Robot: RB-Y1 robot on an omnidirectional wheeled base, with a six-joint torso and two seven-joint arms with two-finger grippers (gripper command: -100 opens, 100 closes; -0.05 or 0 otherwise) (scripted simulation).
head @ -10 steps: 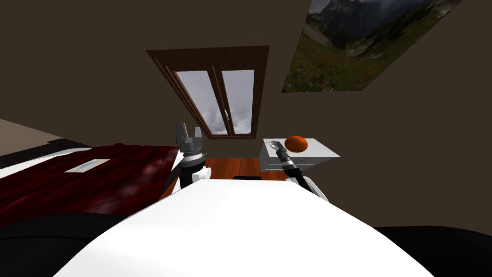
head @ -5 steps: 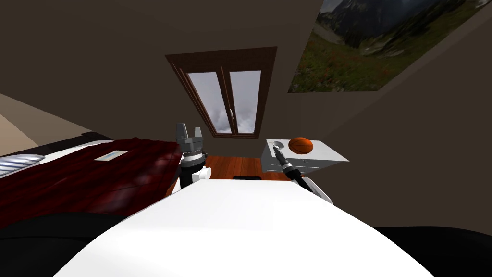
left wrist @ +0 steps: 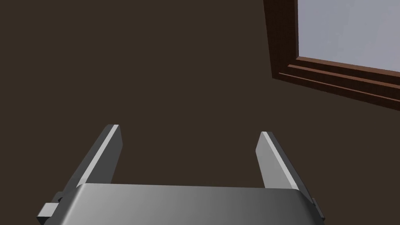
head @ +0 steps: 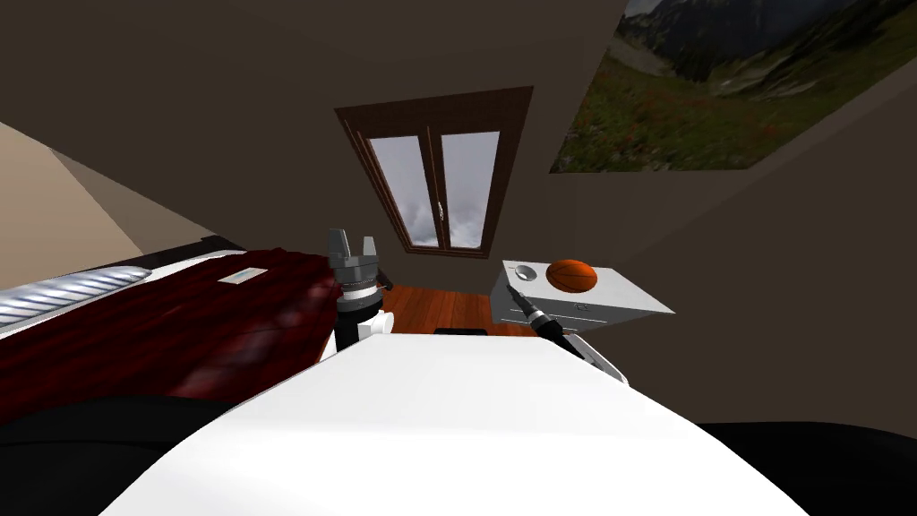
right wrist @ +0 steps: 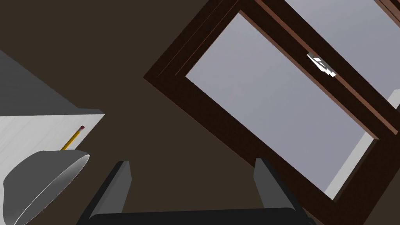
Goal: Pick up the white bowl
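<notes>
A small grey-white bowl (head: pixel 524 272) stands on the far left corner of a white nightstand (head: pixel 627 296). My right gripper (head: pixel 511 290) hangs just short of it, by the nightstand's front edge. In the right wrist view the bowl (right wrist: pixel 43 183) lies off to one side of the open gripper (right wrist: pixel 193 172), outside its fingers, with nothing between them. A yellow pencil (right wrist: pixel 72 138) lies on the nightstand top (right wrist: pixel 27 127) just beyond the bowl. My left gripper (head: pixel 351 244) is raised over the bed's edge, and it stands open and empty (left wrist: pixel 189 140).
An orange basketball (head: pixel 571 275) sits on the nightstand right of the bowl. A bed with a dark red cover (head: pixel 179 322) fills the left side. A strip of wooden floor (head: pixel 439 309) runs between bed and nightstand, below a brown-framed window (head: pixel 439 188).
The whole picture has slid right and rolled, so I have turned. The nightstand and bowl have drifted right of my right gripper, which overlapped the bowl before and now sits below it.
</notes>
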